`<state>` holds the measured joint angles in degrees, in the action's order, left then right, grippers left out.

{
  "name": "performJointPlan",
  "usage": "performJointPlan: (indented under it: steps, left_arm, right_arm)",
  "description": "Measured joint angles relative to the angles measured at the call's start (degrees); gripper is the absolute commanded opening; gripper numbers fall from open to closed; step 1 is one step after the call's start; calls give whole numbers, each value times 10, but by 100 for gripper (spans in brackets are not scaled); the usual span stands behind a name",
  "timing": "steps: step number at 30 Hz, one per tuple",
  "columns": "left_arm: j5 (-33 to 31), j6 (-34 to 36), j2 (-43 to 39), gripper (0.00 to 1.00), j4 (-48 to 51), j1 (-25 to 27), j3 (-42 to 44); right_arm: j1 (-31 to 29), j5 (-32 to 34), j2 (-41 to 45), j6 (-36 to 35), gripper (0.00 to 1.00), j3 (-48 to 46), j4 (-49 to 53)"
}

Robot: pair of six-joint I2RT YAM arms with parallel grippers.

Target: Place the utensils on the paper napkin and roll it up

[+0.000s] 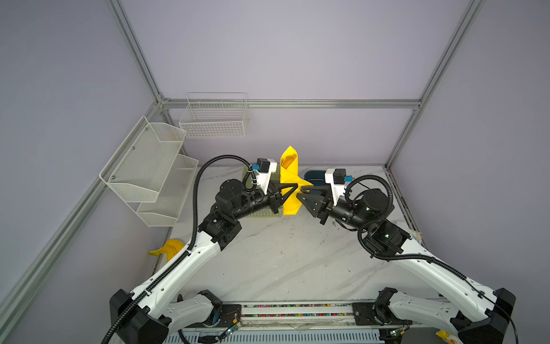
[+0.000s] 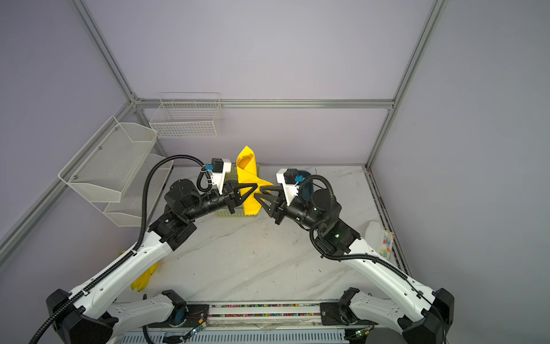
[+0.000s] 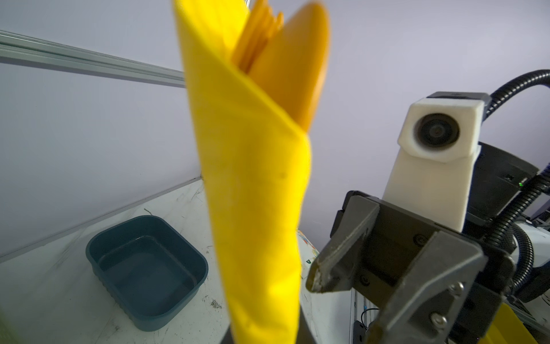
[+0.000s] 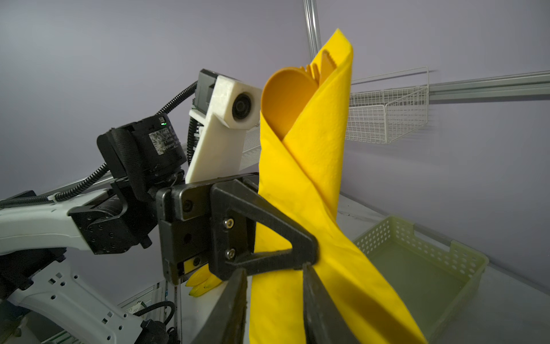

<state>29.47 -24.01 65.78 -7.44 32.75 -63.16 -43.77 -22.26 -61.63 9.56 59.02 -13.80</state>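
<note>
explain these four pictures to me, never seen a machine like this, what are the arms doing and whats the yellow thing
These are two robot arms at a table, each ending in a two-fingered pincer. Two pictures look down from a camera overhead; the other two come from small cameras on the arms' wrists. The yellow thing is a paper napkin rolled round orange cutlery, whose tops peek out. The left pincer is clamped on the roll, holding it roughly upright off the table. The right pincer stands open right next to it. On the table sit a green basket, a dark blue tub and toy bananas.
</note>
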Motion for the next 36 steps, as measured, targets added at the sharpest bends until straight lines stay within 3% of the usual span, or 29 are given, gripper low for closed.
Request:
performJointPlan:
  steps: [15, 36]
  left_arm:
    - [54, -20, 7, 1, -43, -1, 0]
    - [137, -69, 12, 2, -130, -1, 0]
  right_arm:
    - [0, 27, -12, -12, 39, 6, 18]
    - [0, -63, -1, -12, 32, 15, 8]
